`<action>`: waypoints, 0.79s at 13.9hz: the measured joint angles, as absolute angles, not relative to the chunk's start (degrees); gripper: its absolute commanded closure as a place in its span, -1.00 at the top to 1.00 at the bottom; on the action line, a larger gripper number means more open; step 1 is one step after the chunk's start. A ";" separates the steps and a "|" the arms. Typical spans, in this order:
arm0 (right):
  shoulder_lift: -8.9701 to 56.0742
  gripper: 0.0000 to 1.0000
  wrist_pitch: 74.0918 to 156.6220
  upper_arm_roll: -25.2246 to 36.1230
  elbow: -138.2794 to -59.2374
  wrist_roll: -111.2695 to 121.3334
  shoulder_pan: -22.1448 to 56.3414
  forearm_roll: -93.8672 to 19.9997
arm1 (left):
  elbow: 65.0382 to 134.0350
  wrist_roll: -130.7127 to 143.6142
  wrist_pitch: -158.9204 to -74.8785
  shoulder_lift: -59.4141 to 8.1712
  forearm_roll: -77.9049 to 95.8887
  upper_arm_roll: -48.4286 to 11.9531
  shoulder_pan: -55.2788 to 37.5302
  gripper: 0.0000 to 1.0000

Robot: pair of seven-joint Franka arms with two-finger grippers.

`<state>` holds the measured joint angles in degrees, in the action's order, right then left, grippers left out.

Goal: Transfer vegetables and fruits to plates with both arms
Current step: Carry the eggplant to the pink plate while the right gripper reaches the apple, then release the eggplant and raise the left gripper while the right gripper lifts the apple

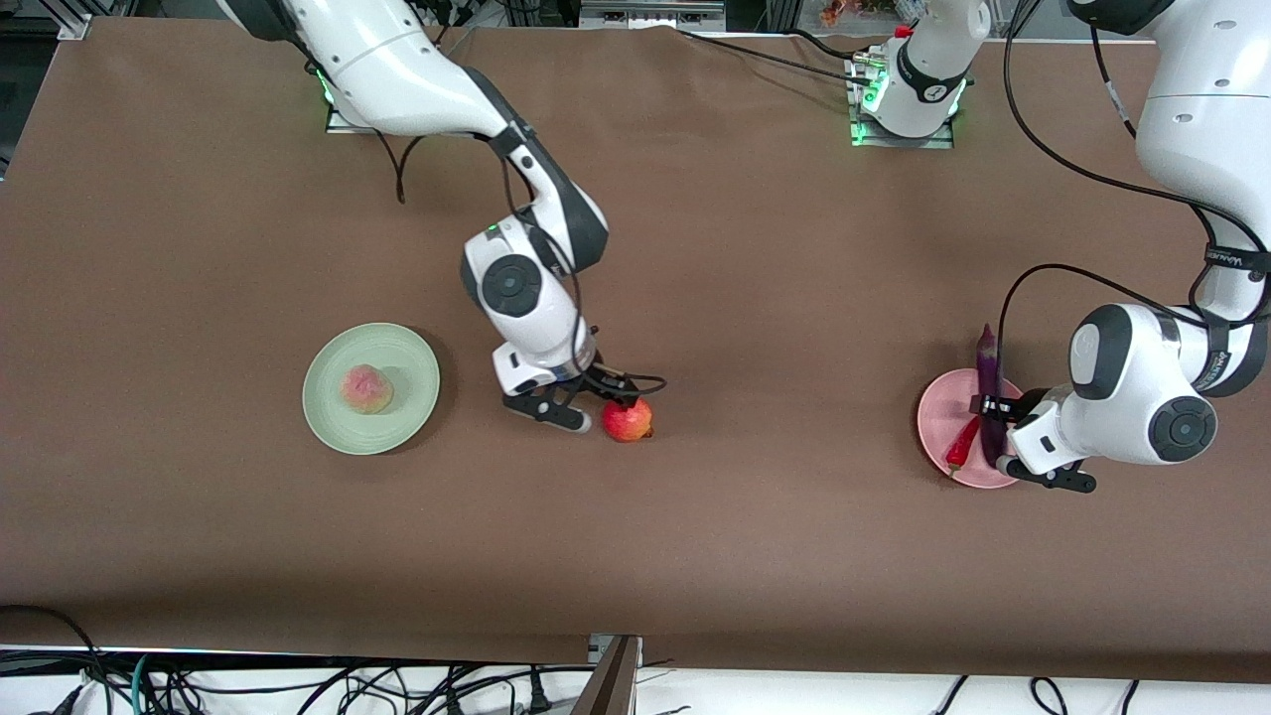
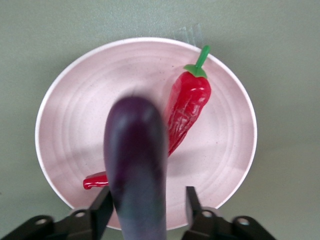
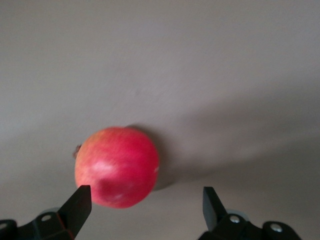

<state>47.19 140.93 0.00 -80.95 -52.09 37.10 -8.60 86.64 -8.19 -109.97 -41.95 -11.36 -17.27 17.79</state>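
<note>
The left pincer hangs over the pink plate, fingers parted about the eggplant, whose tip juts past the rim at twelve o'clock; the chili pepper lies on that plate beside it; the right pincer spreads wide beside the red fruit on the worktop; the peach sits on the green plate.

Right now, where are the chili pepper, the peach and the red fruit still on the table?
chili pepper (image 2: 187,112): left wrist view, middle of its red body.
peach (image 1: 366,388): front view, its top, on the green plate.
red fruit (image 3: 117,166): right wrist view, middle of its skin.
</note>
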 measured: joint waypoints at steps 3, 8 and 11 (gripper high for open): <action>47.81 0.97 141.36 0.01 -79.21 -54.13 37.77 -8.61 | 84.92 -8.18 -110.21 -41.73 -11.37 -17.55 17.59 1.00; 49.09 0.97 144.85 0.00 -78.14 -54.39 37.99 -8.63 | 81.05 -8.18 -110.16 -39.97 -11.38 -19.37 16.81 1.00; 52.23 0.88 145.89 0.04 -76.28 -54.39 38.37 -8.63 | 80.32 -7.15 -106.59 -35.72 -11.94 -19.82 12.13 1.00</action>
